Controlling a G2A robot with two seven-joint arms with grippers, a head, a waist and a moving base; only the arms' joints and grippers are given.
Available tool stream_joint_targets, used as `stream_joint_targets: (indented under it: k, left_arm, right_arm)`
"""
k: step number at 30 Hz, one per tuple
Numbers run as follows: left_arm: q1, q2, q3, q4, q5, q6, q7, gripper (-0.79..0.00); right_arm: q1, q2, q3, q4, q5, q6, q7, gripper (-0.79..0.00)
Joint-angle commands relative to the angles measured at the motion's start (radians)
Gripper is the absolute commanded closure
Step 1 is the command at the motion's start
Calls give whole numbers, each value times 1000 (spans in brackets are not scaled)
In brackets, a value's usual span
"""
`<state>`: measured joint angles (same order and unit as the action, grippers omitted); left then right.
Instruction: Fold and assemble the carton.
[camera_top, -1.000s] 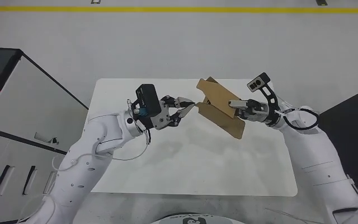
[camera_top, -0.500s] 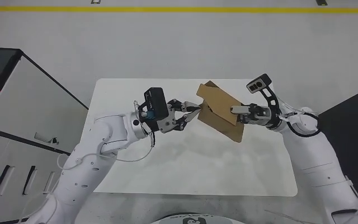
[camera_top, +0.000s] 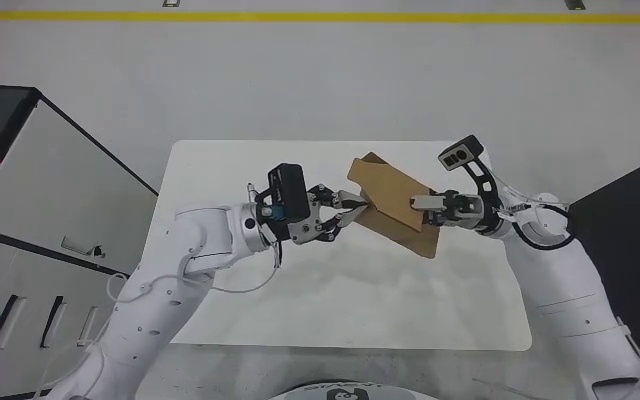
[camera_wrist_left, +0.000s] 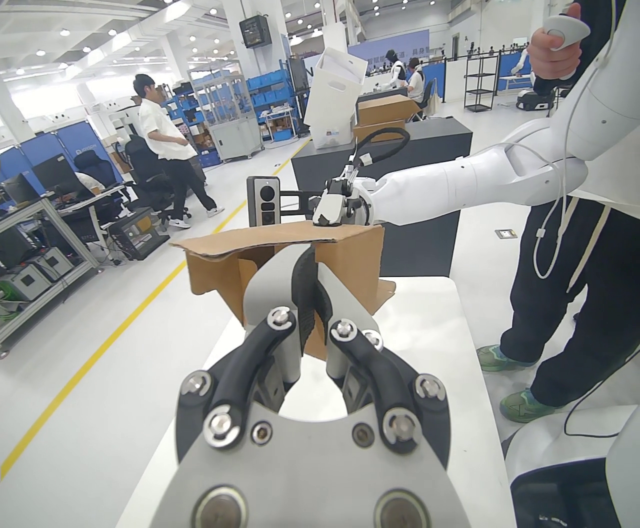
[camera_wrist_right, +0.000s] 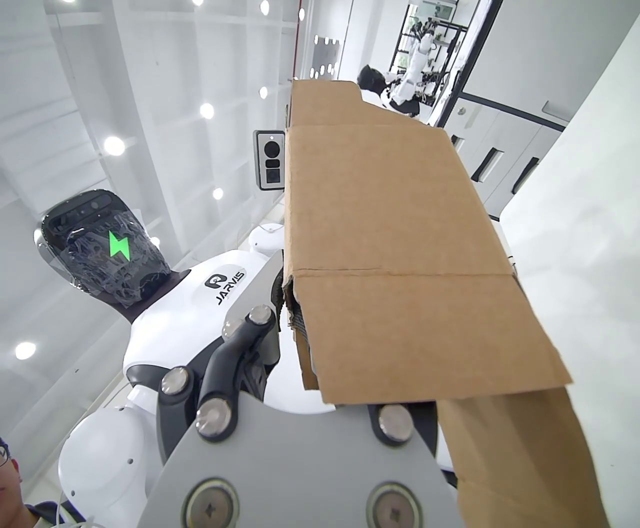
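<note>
**Carton (camera_top: 395, 197) gripped from both sides over the table (camera_top: 300, 290)**

Brown corrugated carton, partly opened, set slantwise over the middle of the white table and somewhat nearer its far edge, between the two arms. In the top view its broad upper panel faces the camera, and one corner points toward the table's far edge.

Left gripper (camera_top: 352, 206): it meets the carton on the side facing the left arm. In the left wrist view its fingers (camera_wrist_left: 270, 282) are pressed together on the raw edge of an upright cardboard flap (camera_wrist_left: 314, 320), so this pincer is clenched on the carton. Beyond the fingers the carton's open end shows. The upper panel lies roughly level like a roof, with brown side walls standing under it.

Right gripper (camera_top: 416, 201): it meets the carton on the opposite side. In the left wrist view it sits on the far edge of the upper panel. In the right wrist view the corner of the board runs into its closed fingers, so this pincer also grasps the carton. An end flap (camera_wrist_right: 425, 340) spreads across that gripper's front.

Whether the carton's lower flaps touch the table cannot be told.
</note>
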<state>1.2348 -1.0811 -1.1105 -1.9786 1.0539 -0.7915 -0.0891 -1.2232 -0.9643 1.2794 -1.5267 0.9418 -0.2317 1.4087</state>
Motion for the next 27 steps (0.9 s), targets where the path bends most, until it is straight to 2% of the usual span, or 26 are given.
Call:
stream_joint_targets:
  k: [1,12,27]
  left_arm:
    - [-2,0,2,2,-2,-5,0,0]
    - [-9,-1,-9,21,-8,4,2,0]
    - [-23,-4,14,24,-8,-10,-3,0]
  right_arm:
    - [-1,-1,1,-1,-1,2,3,0]
    - [3,-7,4,4,-5,10,18,0]
    - [17,-19,-13,18,-11,22,20,0]
